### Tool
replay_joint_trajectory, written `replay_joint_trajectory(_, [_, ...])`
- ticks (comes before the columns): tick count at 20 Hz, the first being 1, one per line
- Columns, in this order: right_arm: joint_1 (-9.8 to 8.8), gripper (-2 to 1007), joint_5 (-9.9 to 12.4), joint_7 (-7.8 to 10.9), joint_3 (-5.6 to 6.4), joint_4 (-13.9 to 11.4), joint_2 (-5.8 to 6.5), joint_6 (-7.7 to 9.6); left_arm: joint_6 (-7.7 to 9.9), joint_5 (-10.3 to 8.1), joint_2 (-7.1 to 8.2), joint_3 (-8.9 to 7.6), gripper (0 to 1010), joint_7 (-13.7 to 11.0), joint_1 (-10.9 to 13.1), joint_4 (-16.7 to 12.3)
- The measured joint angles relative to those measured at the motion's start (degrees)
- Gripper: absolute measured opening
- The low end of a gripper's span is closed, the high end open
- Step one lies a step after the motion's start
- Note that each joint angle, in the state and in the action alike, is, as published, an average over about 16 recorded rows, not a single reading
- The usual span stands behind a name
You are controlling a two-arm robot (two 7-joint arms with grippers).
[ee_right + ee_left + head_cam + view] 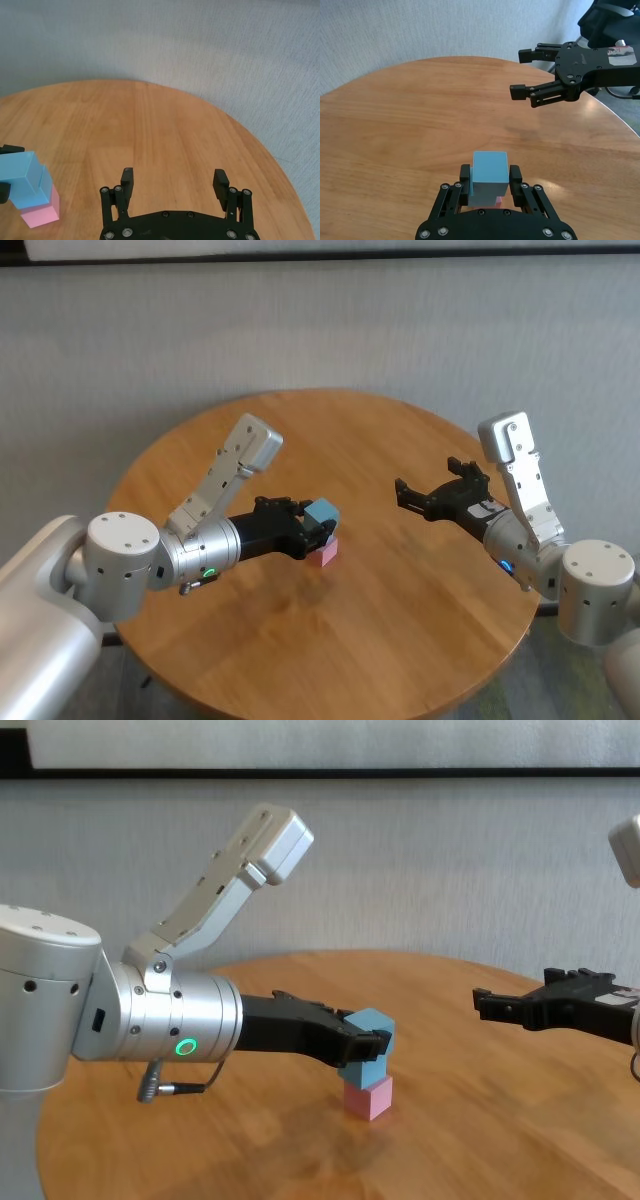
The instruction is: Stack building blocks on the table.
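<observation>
1. Near the middle of the table [420,640] I see a small tower of three blocks: the pink block [368,1099] at the bottom, a blue block [46,186] on it, and the top blue block [490,168] on that.
2. The top blue block sits a bit crooked, turned and pushed over compared with the one under it.
3. My left gripper [490,181] is around the top blue block, with one finger on each side. The fingers sit very close to it. I cannot tell if they are pinching it or have just let go.
4. My right gripper [173,179] hangs over the right side of the table, well away from the tower. Its fingers are spread wide and hold nothing.
5. I think these blocks are light and hard, with flat, dull sides, so they should not slip much.
6. The best place to hold one looks like two flat sides facing each other, around the middle.
7. A light tower tips easily, I think, so I would pull the left fingers away slowly and straight.
</observation>
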Motion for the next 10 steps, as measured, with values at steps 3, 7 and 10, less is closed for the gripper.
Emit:
replay_joint_trajectory(3, [0.0, 1005, 0.0, 0.0, 0.0, 0.0, 0.0, 0.0, -0.09, -0.23, 0.12, 0.08, 566, 0.2, 0.0, -0.2])
replay_joint_trajectory(7, [0.0, 1005, 0.0, 0.0, 0.0, 0.0, 0.0, 0.0, -0.2, -0.57, 0.41, -0.04, 684, 0.6, 0.2, -1.1])
replay_joint_trajectory(10, [0.0, 1005, 0.0, 0.0, 0.0, 0.0, 0.0, 0.0, -0.4, -0.72, 0.84, -0.22, 778, 1.0, 0.4, -2.3])
